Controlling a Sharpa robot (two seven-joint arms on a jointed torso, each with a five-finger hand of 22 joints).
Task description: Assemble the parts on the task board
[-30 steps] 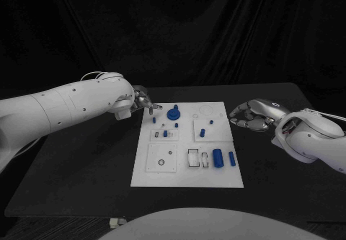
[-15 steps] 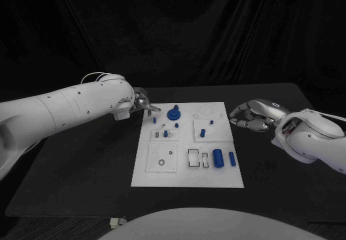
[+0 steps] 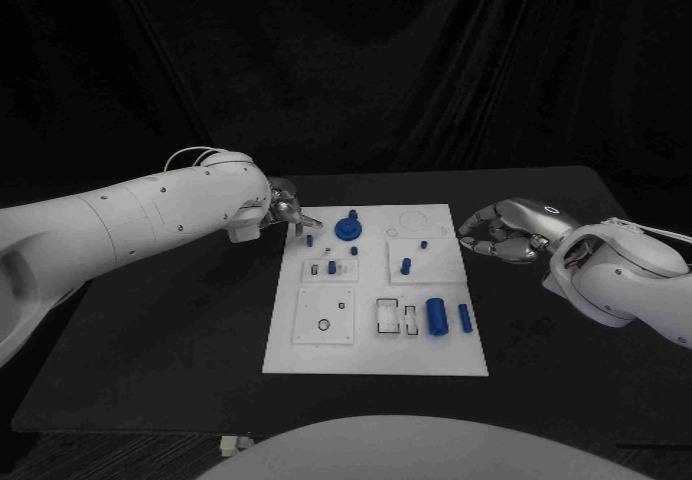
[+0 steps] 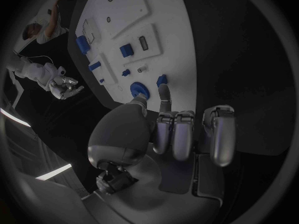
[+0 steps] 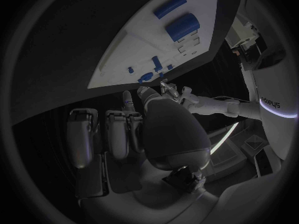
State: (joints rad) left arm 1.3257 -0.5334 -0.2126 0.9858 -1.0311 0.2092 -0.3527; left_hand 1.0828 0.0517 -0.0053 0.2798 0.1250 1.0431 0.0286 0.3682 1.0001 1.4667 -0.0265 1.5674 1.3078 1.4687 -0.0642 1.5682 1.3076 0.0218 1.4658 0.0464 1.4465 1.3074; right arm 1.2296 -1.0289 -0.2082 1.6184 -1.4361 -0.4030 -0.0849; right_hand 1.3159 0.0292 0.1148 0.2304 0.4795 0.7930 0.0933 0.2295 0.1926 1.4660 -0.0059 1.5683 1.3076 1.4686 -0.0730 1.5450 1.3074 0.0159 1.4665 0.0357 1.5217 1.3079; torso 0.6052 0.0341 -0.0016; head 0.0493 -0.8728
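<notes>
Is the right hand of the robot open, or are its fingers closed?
Shut. In the head view the right hand hangs beside the task board with fingers curled in, holding nothing; its wrist view shows them folded too.

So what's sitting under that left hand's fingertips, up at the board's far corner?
A small blue part stands on the white task board just below the left hand. The fingertips do not touch it; the board around it is visible.
</notes>
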